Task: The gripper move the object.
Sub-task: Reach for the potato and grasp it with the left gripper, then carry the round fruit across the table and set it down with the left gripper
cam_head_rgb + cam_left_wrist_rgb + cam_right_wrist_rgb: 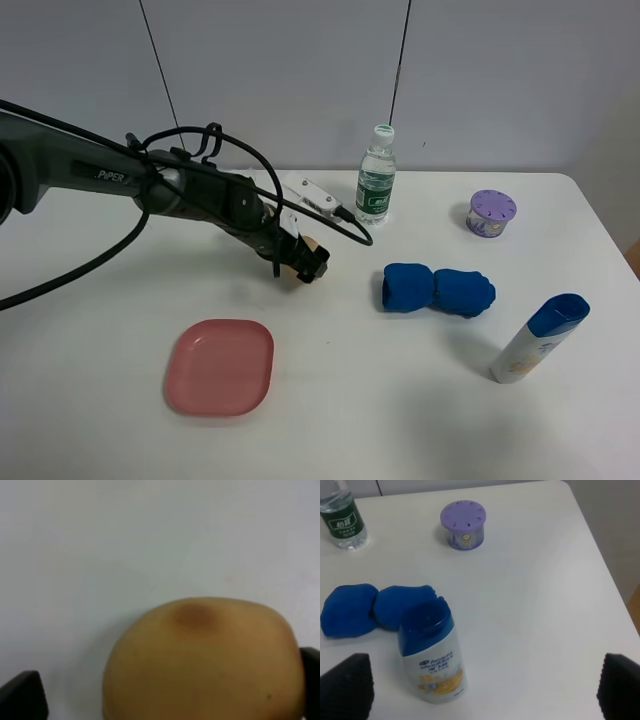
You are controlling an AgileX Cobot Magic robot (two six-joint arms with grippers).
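Left wrist view is showing the left gripper (165, 690) straddling the tan bun (200, 660), jaws spread wide, not clamping.

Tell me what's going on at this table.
The left gripper is low over the table, its jaws around a tan ball. One finger touches the ball and the other shows a gap, so it is not clamped yet. A pink plate lies nearby. The right gripper hangs open, holding nothing, above a shampoo bottle.
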